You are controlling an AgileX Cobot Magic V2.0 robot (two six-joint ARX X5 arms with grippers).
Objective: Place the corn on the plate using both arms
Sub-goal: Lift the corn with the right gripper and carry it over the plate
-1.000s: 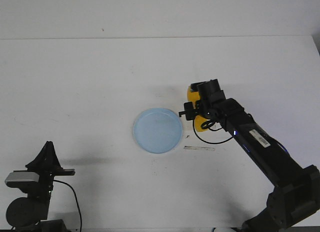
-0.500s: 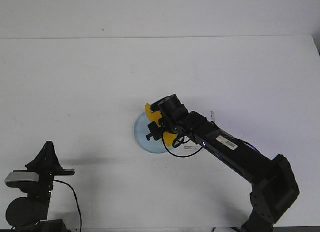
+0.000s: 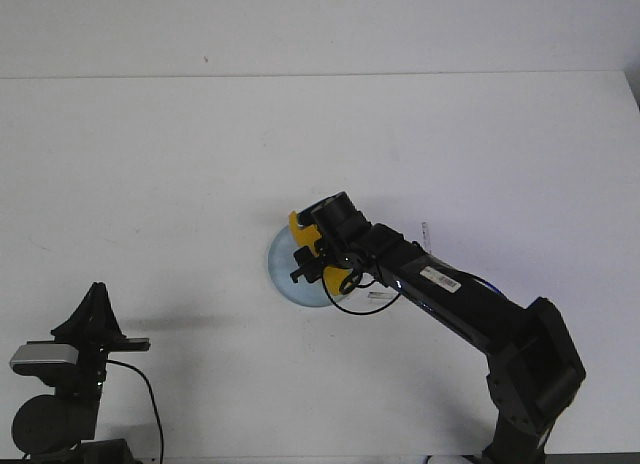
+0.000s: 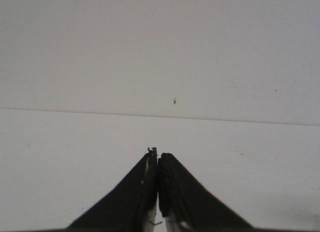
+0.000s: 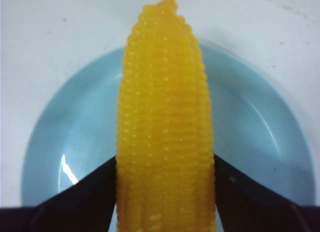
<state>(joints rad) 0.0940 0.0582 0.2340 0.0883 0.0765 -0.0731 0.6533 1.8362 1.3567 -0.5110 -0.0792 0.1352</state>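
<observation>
The yellow corn (image 5: 165,127) is held between the fingers of my right gripper (image 5: 165,167), which is shut on it. In the front view the right gripper (image 3: 318,254) holds the corn (image 3: 300,230) over the pale blue plate (image 3: 285,269), near the table's middle. The right wrist view shows the plate (image 5: 260,132) right under the cob, whose tapered tip points past the plate's rim. I cannot tell if the corn touches the plate. My left gripper (image 4: 158,157) is shut and empty over bare table. It sits at the front left corner in the front view (image 3: 95,289).
A thin pale strip of tape (image 3: 380,297) lies on the white table just right of the plate, under my right arm. A small pale mark (image 3: 424,230) lies beyond the arm. The table's far edge (image 3: 320,76) meets a white wall.
My right arm has carried the corn leftward from beside the plate to over it, then settled slightly lower and left. The left arm has not moved.
</observation>
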